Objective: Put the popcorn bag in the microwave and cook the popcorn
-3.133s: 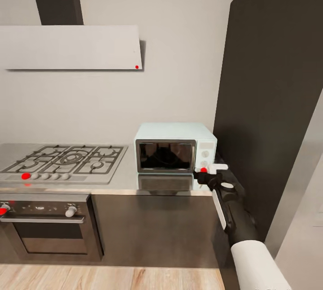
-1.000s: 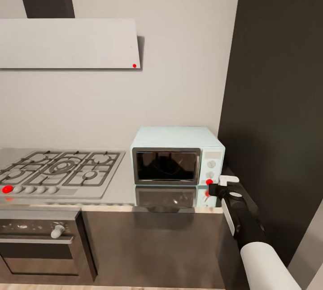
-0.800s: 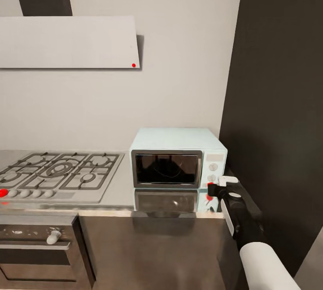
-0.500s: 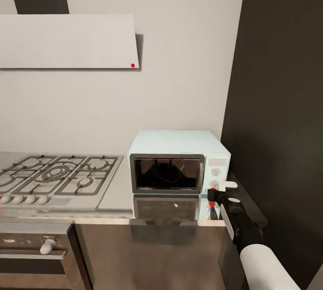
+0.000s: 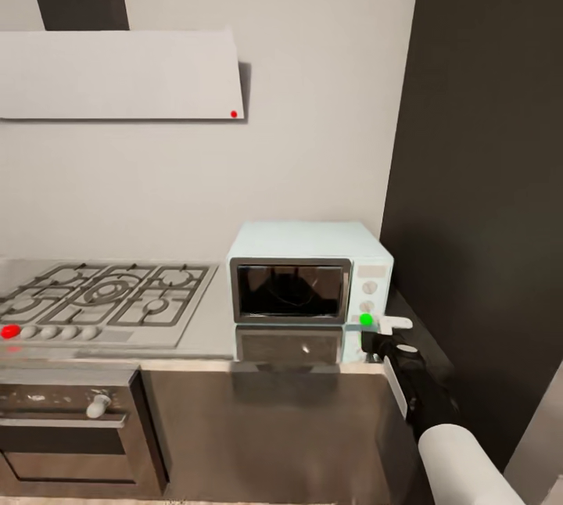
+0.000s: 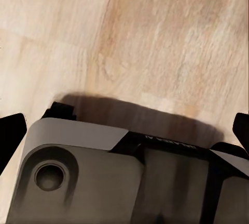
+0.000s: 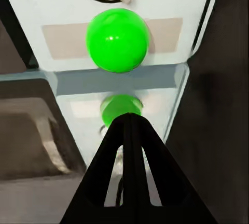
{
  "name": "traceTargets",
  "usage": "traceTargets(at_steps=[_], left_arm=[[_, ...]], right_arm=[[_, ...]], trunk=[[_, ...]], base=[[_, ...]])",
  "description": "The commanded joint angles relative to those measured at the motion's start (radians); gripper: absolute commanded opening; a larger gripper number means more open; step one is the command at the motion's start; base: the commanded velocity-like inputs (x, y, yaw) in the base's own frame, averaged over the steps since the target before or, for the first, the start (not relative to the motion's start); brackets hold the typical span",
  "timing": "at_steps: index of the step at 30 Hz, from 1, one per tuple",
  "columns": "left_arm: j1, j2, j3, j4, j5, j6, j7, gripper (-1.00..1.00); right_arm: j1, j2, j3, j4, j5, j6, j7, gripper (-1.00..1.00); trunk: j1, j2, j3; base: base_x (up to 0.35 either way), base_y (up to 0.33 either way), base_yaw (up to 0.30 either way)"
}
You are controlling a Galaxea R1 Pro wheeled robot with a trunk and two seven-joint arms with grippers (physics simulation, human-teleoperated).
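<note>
Hob: at the left of my head view I see a steel gas hob with dark grates (image 5: 105, 300), set into the long grey glossy countertop (image 5: 207, 325); a red dot sits at its front left corner.
Oven: a dark built-in oven with a pale knob (image 5: 70, 431) sits under the hob.
Hood: a flat pale extractor hood (image 5: 117, 75) hangs on the wall above, with a small red dot near its lower right corner.
Microwave: the small pale mint-blue boxy microwave (image 5: 309, 270) stands on the countertop just right of the hob, dark glass door closed; its round dot light (image 7: 118, 40) glows green.
Popcorn bag: I cannot make it out behind the dark door glass.
Right gripper: my right gripper (image 5: 381, 330) hovers just in front of the green light, fingers pressed together with nothing between them.
Left gripper: my left gripper points at light wooden floor (image 6: 155, 37); I cannot tell how wide it stands.
</note>
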Motion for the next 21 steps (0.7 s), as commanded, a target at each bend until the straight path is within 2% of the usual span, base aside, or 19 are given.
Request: traceTargets(at_steps=[1,5,8,11,12,13,16,19,21], left_arm=[[-0.001,0.000,-0.008,0.002,0.009,-0.003,-0.004,1.00],[-0.001,-0.002,-0.008,0.002,0.003,-0.003,-0.004,1.00],[-0.001,-0.002,-0.008,0.002,0.002,-0.003,-0.004,1.00],[-0.001,-0.001,-0.008,0.002,0.002,-0.003,-0.004,1.00],[-0.001,-0.001,-0.008,0.002,0.002,-0.003,-0.004,1.00],[-0.001,0.000,-0.008,0.002,0.003,-0.003,-0.004,1.00],[-0.001,0.001,-0.007,0.002,0.007,-0.003,-0.004,1.00],[-0.001,0.001,-0.007,0.002,0.011,-0.003,-0.004,1.00],[-0.001,0.001,-0.007,0.002,0.012,-0.003,-0.004,1.00]], right_arm=[[-0.001,0.001,-0.003,-0.021,0.009,0.024,0.002,-1.00],[-0.001,0.007,-0.003,-0.114,0.009,0.115,0.004,-1.00],[-0.001,0.014,-0.003,-0.237,0.000,0.201,0.005,-1.00],[0.030,0.018,-0.002,-0.385,-0.001,0.355,0.009,-1.00],[0.068,0.018,-0.001,-0.474,0.002,0.435,0.009,-1.00],[0.093,0.018,-0.002,-0.518,0.004,0.482,0.009,-1.00],[0.154,0.013,-0.004,-0.547,0.002,0.565,0.007,-1.00],[0.187,0.007,-0.004,-0.538,0.010,0.570,0.004,-1.00],[0.249,0.006,-0.004,-0.501,0.007,0.569,0.006,-1.00]], trunk=[[-0.001,-0.001,-0.001],[-0.001,-0.001,-0.001],[-0.001,-0.001,-0.001],[-0.001,-0.001,-0.001],[-0.001,-0.001,-0.001],[-0.001,-0.001,-0.001],[-0.001,-0.001,-0.001],[-0.001,-0.001,-0.001],[-0.001,-0.001,-0.001]], base=[[-0.345,0.000,0.000],[-0.345,0.000,0.000],[-0.345,0.000,0.000],[-0.345,0.000,0.000],[-0.345,0.000,0.000],[-0.345,0.000,0.000],[-0.345,0.000,0.000],[-0.345,0.000,0.000],[-0.345,0.000,0.000]])
